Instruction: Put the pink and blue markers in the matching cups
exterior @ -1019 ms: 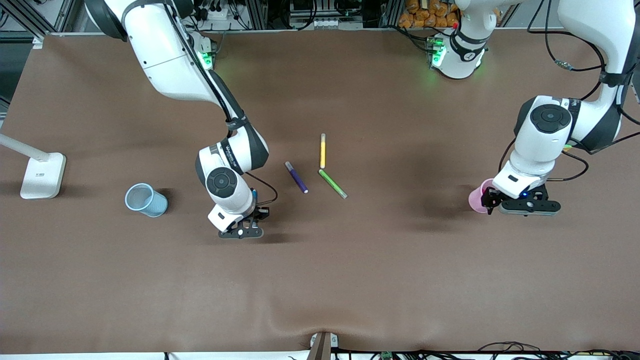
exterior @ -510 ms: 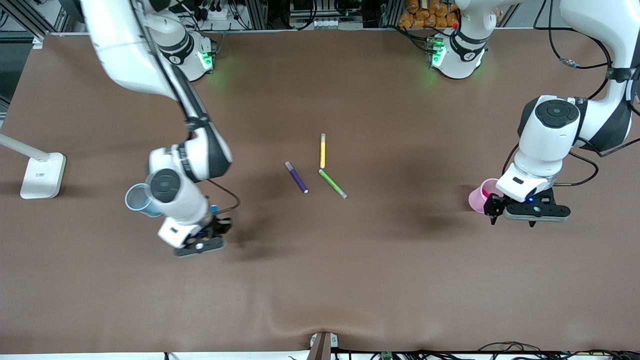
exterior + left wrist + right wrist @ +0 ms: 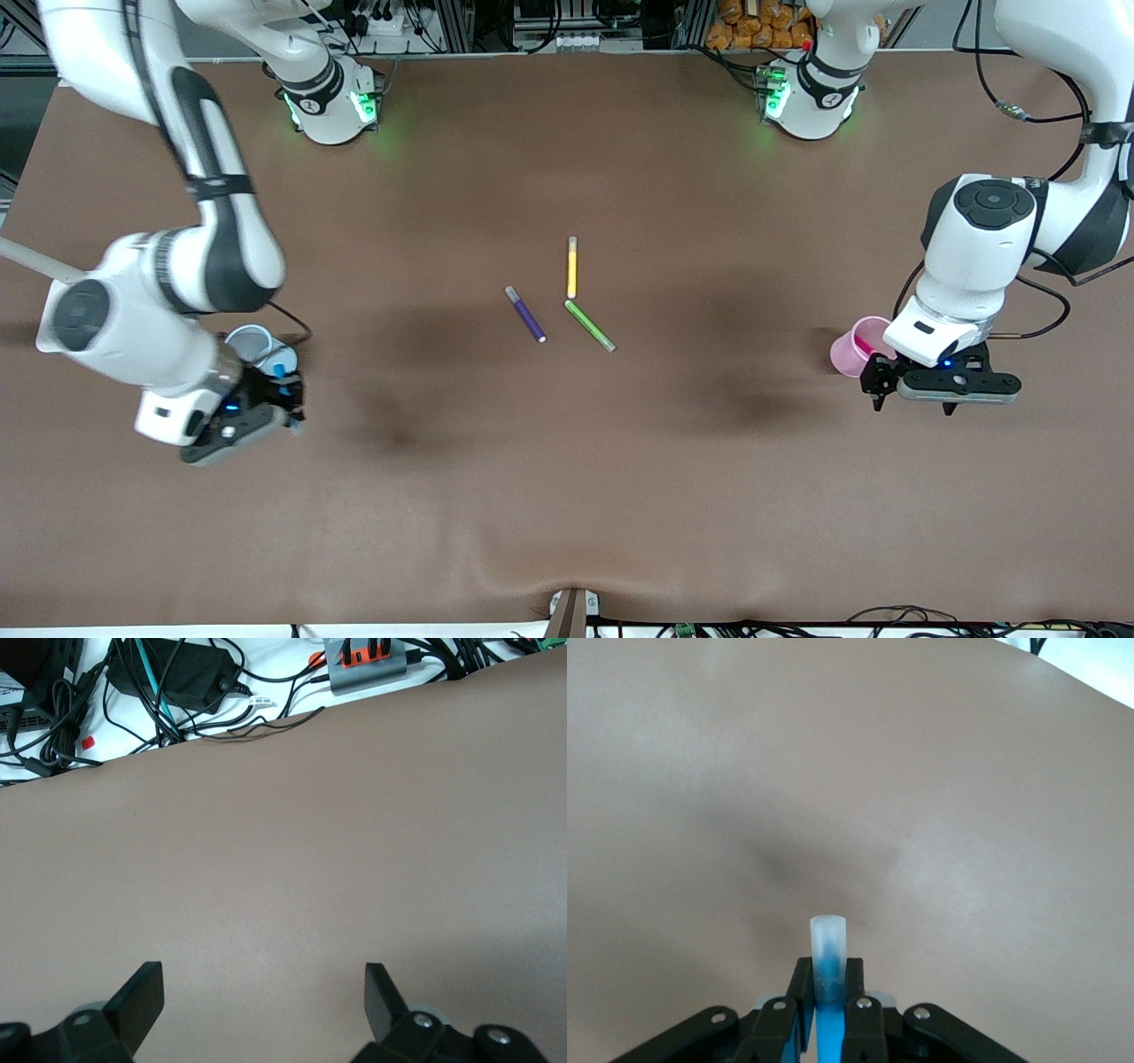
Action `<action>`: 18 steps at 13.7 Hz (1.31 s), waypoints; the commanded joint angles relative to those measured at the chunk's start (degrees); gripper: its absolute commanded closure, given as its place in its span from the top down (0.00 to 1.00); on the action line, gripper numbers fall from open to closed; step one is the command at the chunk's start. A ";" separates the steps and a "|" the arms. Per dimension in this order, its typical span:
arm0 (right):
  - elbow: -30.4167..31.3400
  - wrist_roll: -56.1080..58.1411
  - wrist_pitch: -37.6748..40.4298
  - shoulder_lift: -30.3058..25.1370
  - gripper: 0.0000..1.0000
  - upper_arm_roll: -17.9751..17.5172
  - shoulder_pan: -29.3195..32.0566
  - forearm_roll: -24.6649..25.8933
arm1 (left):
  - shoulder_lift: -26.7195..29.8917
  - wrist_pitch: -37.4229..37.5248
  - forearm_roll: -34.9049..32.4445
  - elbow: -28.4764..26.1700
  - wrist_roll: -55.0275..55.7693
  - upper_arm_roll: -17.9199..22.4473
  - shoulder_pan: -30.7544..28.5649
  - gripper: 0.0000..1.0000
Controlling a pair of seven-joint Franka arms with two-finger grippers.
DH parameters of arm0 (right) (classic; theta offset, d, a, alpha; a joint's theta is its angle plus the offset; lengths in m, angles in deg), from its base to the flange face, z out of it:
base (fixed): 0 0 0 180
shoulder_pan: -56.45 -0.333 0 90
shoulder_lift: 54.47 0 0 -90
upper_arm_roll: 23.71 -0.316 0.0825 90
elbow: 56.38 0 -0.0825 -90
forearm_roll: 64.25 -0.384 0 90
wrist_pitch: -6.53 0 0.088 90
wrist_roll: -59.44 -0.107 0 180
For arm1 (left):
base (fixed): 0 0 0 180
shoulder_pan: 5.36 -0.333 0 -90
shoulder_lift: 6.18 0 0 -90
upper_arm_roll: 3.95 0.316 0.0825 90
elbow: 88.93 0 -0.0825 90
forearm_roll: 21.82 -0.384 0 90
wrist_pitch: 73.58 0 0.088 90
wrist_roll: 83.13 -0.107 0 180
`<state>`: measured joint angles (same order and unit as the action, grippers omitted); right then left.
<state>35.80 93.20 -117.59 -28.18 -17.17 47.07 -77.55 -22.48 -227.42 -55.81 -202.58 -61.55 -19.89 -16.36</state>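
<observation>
One marker is in hand — the right pincer [image 3: 266, 409] pinches the blue marker [image 3: 282, 368] just beside the blue cup [image 3: 251, 339]. Centre the marker upright over the cup's mouth before letting go. The left pincer [image 3: 948, 387], spread and empty, waits by the pink cup [image 3: 852, 347] — something pink shows inside.

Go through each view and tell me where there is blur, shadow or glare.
Front view: the right arm is slightly motion-smeared; soft dark shadows lie on the table beside both arms; green lights glow at the bases. Left wrist view: evenly lit, sharp, no glare. Right wrist view: the blue marker is sharp, with a faint shadow patch on the cloth.
</observation>
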 commanded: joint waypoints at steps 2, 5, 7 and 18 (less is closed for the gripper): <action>5.18 12.61 2.39 -4.93 0.00 -1.26 4.63 -5.40 | -0.84 3.45 -0.38 3.52 -0.92 -0.41 -0.08 1.00; 9.23 20.62 2.39 -8.10 0.00 -1.26 6.48 -9.63 | -0.50 8.54 4.42 5.28 -1.01 -0.50 1.50 1.00; 11.78 25.11 2.04 -10.29 0.00 -1.17 7.27 -12.96 | 0.12 15.12 9.00 7.56 -1.80 -1.02 2.38 1.00; 17.06 55.50 5.45 -11.27 0.00 -1.17 15.70 -31.59 | 8.99 44.49 30.99 16.71 -5.49 -1.02 5.63 1.00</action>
<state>50.88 142.54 -113.71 -37.79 -17.26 60.08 -104.76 -16.91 -186.70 -26.37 -185.49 -66.27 -21.51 -12.22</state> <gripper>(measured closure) 0.828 0.000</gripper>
